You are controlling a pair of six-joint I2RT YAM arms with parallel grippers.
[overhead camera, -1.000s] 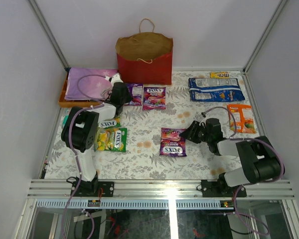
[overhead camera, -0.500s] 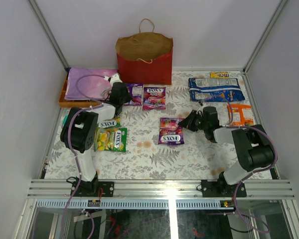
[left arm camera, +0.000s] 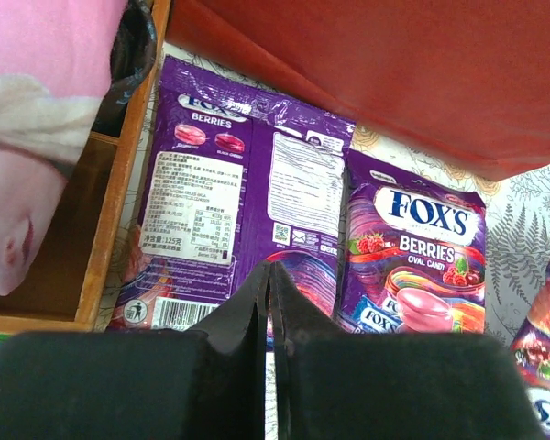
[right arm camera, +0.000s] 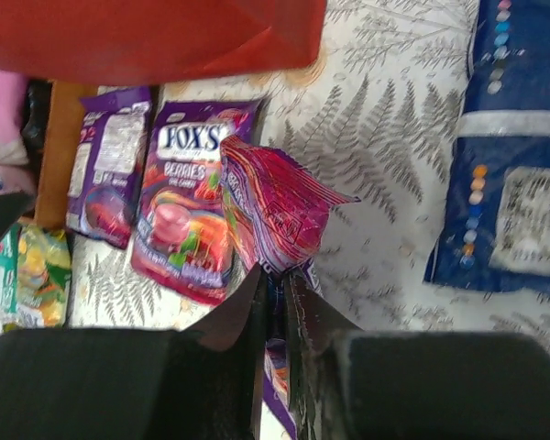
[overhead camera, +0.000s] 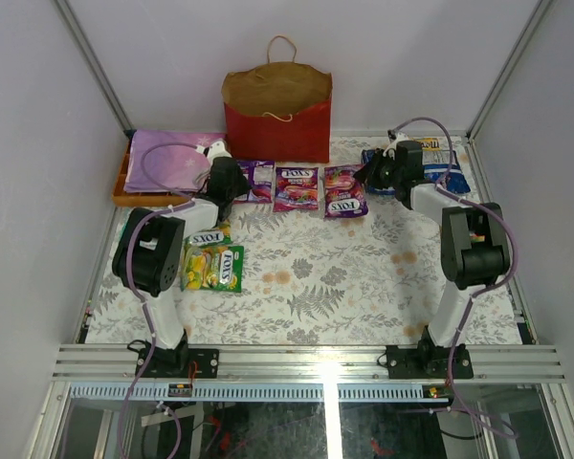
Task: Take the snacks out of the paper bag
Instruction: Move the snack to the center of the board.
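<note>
We read this as the set-down step. The right gripper (right arm camera: 273, 275) is clamped on the right edge of a Fox's candy packet (overhead camera: 344, 191), which looks crumpled and partly lifted off the fern-print table (overhead camera: 344, 277). Seen from above, this packet is at the right end of a row of 3, just in front of the red paper bag (overhead camera: 277, 115). Next to it lie a Fox's Berries bag (overhead camera: 296, 186) and a purple Fox's bag (overhead camera: 259, 179).

The left gripper (left arm camera: 270, 275) hovers over the purple bag with its fingers pressed together on nothing. A blue-white bag (right arm camera: 518, 183) and a green/yellow Fox's bag (overhead camera: 213, 269) already lie out on the table.

Next, we judge, the packet must go down flat. Then the fingers part and draw back without dragging the glossy film. We cannot tell whether anything remains inside the paper bag.
</note>
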